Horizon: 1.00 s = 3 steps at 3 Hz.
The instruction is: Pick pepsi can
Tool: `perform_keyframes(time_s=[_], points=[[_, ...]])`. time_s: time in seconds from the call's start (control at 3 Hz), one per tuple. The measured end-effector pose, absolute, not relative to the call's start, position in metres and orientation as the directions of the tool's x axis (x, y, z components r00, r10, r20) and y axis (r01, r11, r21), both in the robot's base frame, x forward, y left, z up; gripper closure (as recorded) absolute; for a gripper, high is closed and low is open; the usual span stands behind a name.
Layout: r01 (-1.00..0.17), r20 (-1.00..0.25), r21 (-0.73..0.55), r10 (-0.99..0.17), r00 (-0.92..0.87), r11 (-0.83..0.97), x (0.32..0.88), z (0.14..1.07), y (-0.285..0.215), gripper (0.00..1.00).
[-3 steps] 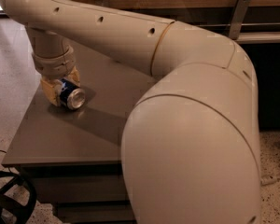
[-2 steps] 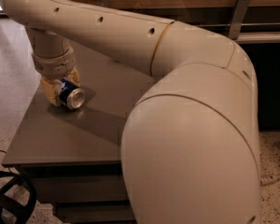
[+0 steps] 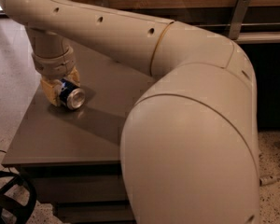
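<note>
The pepsi can point(image 3: 71, 97) lies on its side on the grey table point(image 3: 84, 134), near the left edge, with its silver end towards the camera and its dark blue body behind. My gripper point(image 3: 61, 91) reaches down onto it from the cream wrist above. One yellow finger point(image 3: 49, 93) presses the can's left side and the other shows behind the can on its right. The jaws stand closed against the can, which rests on the tabletop.
My large cream arm point(image 3: 191, 139) fills the right and front of the view and hides much of the table. A wooden wall with a metal bracket point(image 3: 238, 13) runs along the back. Speckled floor point(image 3: 9, 69) lies to the left, and a black object point(image 3: 9, 199) sits at the bottom left.
</note>
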<state>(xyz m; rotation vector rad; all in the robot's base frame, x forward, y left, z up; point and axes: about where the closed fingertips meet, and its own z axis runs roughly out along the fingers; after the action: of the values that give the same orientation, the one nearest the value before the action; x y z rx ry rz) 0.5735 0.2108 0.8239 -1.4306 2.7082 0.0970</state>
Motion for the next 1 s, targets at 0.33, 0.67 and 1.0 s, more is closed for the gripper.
perform_keyframes(time_s=[0.33, 0.67, 1.0], points=[[-0.821, -0.193, 0.042, -0.802, -0.566, 0.569, 0.585, 0.834, 0.192, 1.0], [-0.814, -0.391, 0.091, -0.731, -0.559, 0.574, 0.611, 0.861, 0.149, 1.0], [-0.818, -0.563, 0.139, -0.635, -0.529, 0.558, 0.635, 0.889, 0.112, 1.0]])
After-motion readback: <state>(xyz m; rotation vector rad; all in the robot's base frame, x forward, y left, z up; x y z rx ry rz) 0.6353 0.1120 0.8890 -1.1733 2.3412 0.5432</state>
